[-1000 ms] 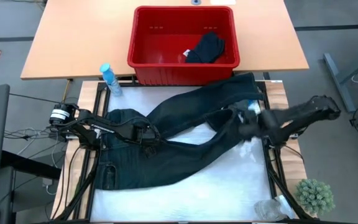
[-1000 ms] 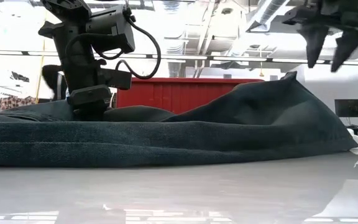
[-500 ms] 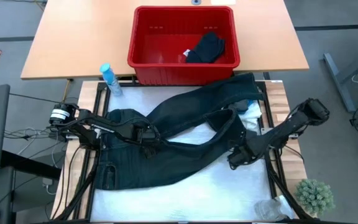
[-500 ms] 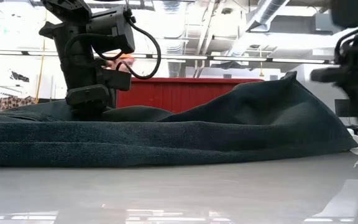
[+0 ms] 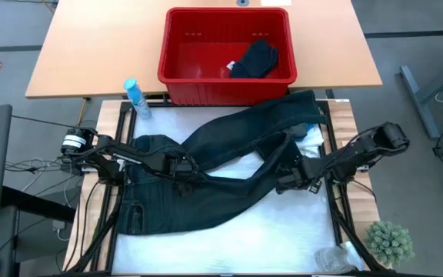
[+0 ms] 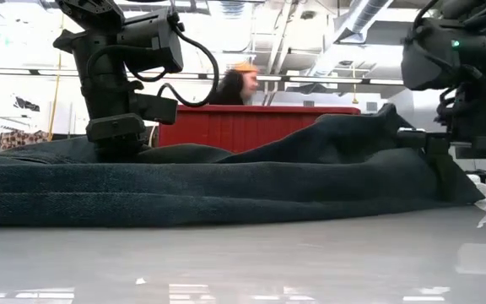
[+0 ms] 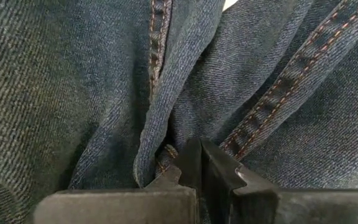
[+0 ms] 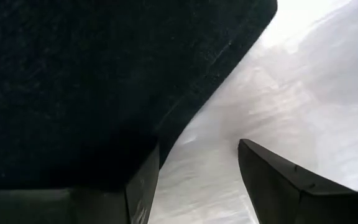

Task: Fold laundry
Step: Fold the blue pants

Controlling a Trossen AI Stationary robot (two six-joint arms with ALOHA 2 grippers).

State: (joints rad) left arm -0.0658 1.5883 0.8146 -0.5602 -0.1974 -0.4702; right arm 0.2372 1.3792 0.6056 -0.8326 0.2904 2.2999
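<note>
A white sheet (image 5: 229,238) covered the near table (image 5: 349,117), and the dark jeans (image 5: 206,173) sprawled across it. The left tool (image 5: 184,169) was clamped together on the jeans' seam; the right tool (image 8: 197,180) stood apart at a leg's edge. Beyond, a red basket (image 5: 177,54) holding a dark garment (image 5: 255,59) sat on a wooden table (image 5: 91,46). A person (image 6: 236,84) showed behind it.

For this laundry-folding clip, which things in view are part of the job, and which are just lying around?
Part of the job:
- dark jeans spread on the table
- dark garment in the red basket
- left gripper, shut on the jeans
- right gripper, open at the jeans' edge

Lying about:
- blue-capped bottle
- small green plant
- person behind the basket
</note>
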